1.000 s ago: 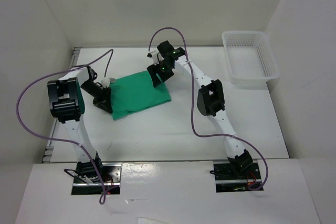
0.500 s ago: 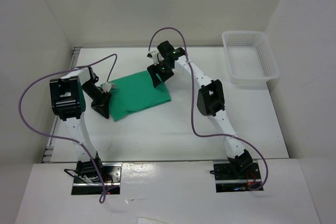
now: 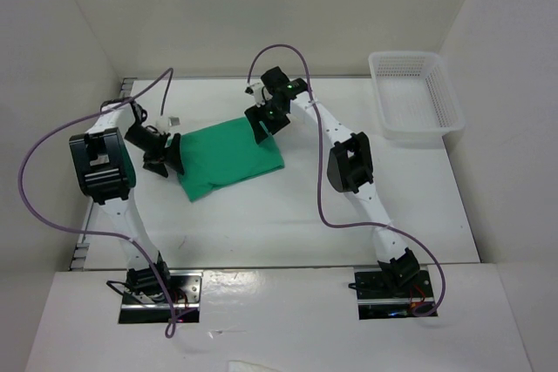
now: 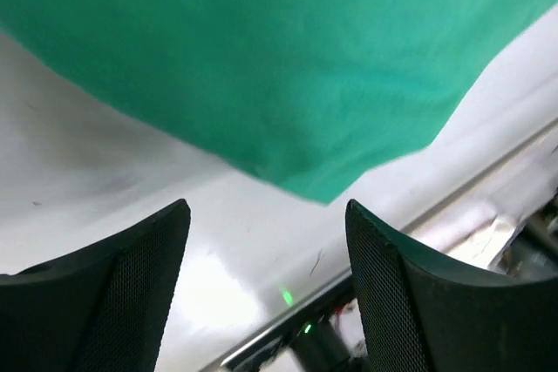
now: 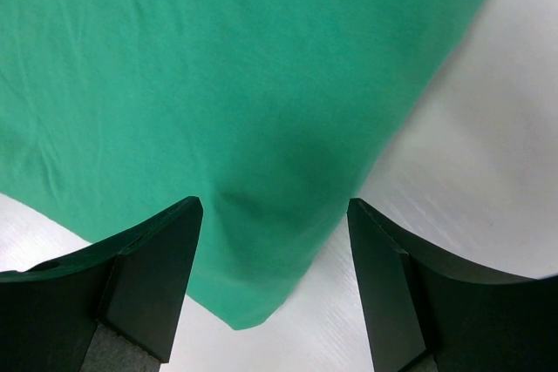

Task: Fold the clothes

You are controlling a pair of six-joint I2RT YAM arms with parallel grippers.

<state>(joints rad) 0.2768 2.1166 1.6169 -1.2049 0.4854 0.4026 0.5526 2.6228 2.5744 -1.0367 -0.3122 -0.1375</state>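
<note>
Black, with both fingers standing wide apart, our left hand [image 3: 166,154] grips nothing. In its wrist view the left hand [image 4: 264,219] has only bare white surface [image 4: 105,172] between the fingers, and a rounded edge of the emerald-green T-shirt [image 4: 261,58] comes down just beyond the fingertips, close to the finger at 3 o'clock. From above, this hand sits at the T-shirt's [image 3: 228,154] 9 o'clock edge, just beside the cloth.

Our right hand [image 3: 266,122] is spread just as wide and also has hold of nothing. Through its wrist camera, the right hand [image 5: 275,206] hangs over the T-shirt [image 5: 218,67], and green fabric with faint creases fills most of the space between and beyond its fingers. A corner of the cloth ends low in that view, with white surface at 3 o'clock. In the overhead view this hand is over the garment's 1 o'clock corner.

The T-shirt lies flat on the surface [image 3: 288,215] as a compact, roughly four-sided shape with no sleeves showing. It is tilted so that its lowest corner points toward 7 o'clock, and it sits left of centre between the two hands. A white plastic mesh basket [image 3: 418,131] stands well apart at 2 o'clock, against the side wall.
</note>
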